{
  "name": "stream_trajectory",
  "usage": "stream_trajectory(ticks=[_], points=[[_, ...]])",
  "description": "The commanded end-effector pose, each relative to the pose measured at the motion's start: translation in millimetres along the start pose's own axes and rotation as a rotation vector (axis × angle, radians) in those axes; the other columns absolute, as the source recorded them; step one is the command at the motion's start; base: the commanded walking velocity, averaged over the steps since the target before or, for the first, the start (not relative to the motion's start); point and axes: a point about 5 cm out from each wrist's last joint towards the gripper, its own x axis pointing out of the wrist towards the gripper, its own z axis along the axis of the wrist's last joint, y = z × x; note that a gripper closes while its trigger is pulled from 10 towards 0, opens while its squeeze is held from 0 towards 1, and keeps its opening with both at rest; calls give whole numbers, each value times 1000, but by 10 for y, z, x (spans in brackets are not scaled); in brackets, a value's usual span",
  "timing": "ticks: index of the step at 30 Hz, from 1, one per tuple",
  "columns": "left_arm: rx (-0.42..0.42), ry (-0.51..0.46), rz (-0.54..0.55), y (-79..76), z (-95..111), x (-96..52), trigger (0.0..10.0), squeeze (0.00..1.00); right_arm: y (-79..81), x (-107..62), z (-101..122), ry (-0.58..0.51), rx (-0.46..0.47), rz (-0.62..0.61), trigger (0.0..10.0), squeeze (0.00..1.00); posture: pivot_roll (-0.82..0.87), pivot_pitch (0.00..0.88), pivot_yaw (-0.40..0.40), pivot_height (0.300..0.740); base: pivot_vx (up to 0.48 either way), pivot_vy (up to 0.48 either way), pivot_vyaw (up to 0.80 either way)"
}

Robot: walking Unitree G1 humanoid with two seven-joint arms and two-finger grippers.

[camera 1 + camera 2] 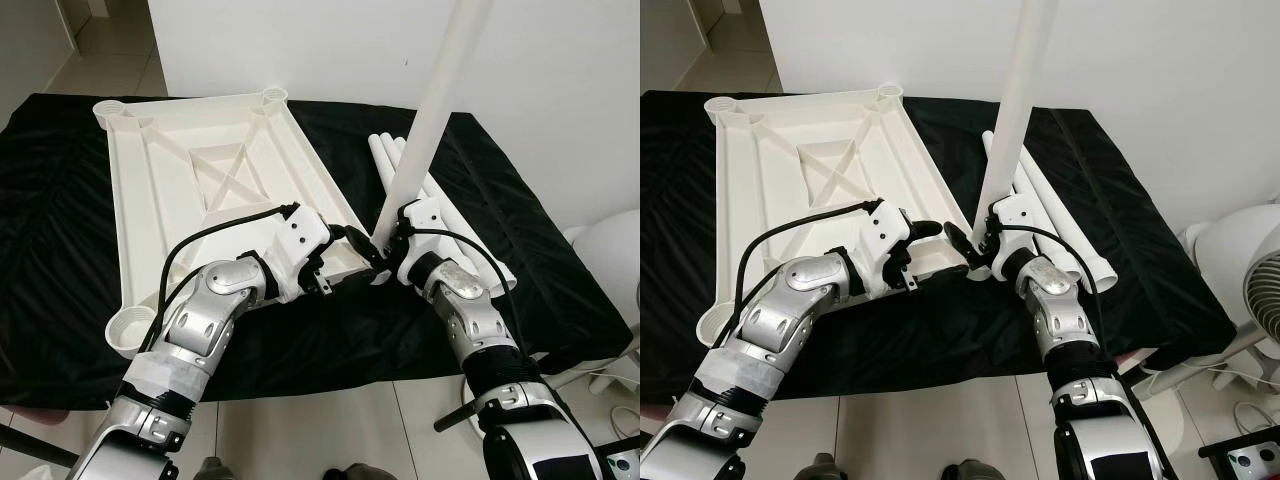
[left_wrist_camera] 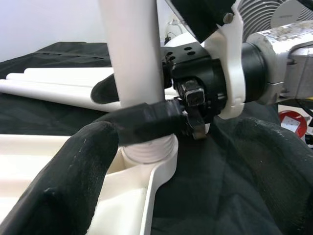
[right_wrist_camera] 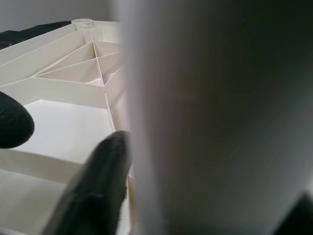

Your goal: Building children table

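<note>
The white table top (image 1: 130, 200) lies upside down on a black cloth, its ribs facing up. A long white leg (image 1: 435, 110) stands upright in the near right corner socket (image 2: 151, 156). My right gripper (image 1: 386, 240) is shut on the leg just above the socket; one of its fingers (image 2: 146, 122) wraps the tube. From the left, my left gripper (image 1: 943, 237) reaches to the same corner and is open, with one finger (image 2: 63, 186) over the top's inner side. In the right wrist view the leg (image 3: 210, 117) looms close.
Spare white legs (image 1: 382, 150) lie on the cloth to the right of the table top. A white fan (image 1: 1240, 260) stands on the floor at the far right. A white wall rises behind the cloth, and tiled floor lies along the near edge.
</note>
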Motion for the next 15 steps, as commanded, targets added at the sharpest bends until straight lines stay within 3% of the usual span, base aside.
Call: stream_trajectory(ticks=[1,12,13,14,15], points=[[10,-13,-53,-41,33,22,10000,0,30,17,-42,23,4,35,0,0,68,0,-71,740,0,0,0],[7,-17,-48,-44,36,19,10000,0,-2,-67,-159,45,39,13,0,0,67,0,-79,740,0,0,0],[5,-16,-48,-48,32,17,10000,0,-3,-100,-196,49,52,-17,3451,0,63,0,-79,740,0,0,0],[5,-16,-48,-48,32,17,10000,0,-3,-100,-196,49,52,-17,3451,0,63,0,-79,740,0,0,0],[3,-16,-49,-54,28,20,10000,0,1,-112,-237,62,58,-68,10000,0,58,0,-79,740,0,0,0]])
